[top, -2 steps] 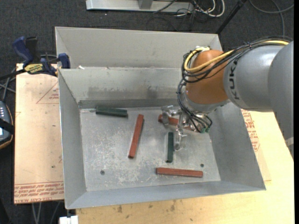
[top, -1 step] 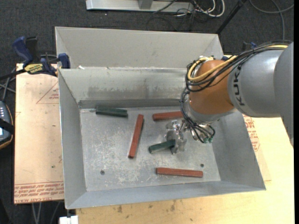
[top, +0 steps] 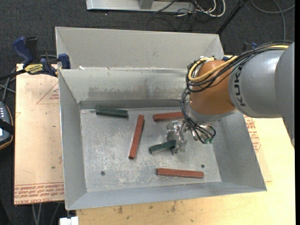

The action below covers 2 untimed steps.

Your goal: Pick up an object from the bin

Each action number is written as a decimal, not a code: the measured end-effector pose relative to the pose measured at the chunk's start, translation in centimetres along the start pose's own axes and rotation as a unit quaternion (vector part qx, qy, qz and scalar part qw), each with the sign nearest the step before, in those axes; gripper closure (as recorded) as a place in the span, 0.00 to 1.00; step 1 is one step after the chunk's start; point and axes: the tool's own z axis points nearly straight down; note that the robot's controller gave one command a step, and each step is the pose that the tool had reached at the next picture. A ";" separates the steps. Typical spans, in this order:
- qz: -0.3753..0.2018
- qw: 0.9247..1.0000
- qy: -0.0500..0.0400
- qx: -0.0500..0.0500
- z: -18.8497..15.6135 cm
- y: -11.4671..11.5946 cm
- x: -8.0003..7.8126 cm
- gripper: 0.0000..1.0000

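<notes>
My gripper [top: 176,140] is low in the bin, right of the middle, and sits on the right end of a short dark green bar [top: 161,148]. That bar lies nearly flat on the bin floor and points left and slightly down. Its right end is hidden by the gripper's metal parts. A red-brown bar [top: 166,116] lies just above the gripper, with its right end hidden under the arm. Another red-brown bar [top: 180,173] lies flat below the gripper, near the front wall.
A long red-brown bar [top: 136,136] lies at a slant left of the gripper. A second dark green bar [top: 112,112] rests along the back wall at the left. The arm with its orange cover and cables hangs over the bin's right side.
</notes>
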 end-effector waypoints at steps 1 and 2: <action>0.004 1.000 0.003 -0.001 -5.2 -2.2 0.3 1.00; 0.017 1.000 0.001 0.000 -11.3 -1.1 -0.7 1.00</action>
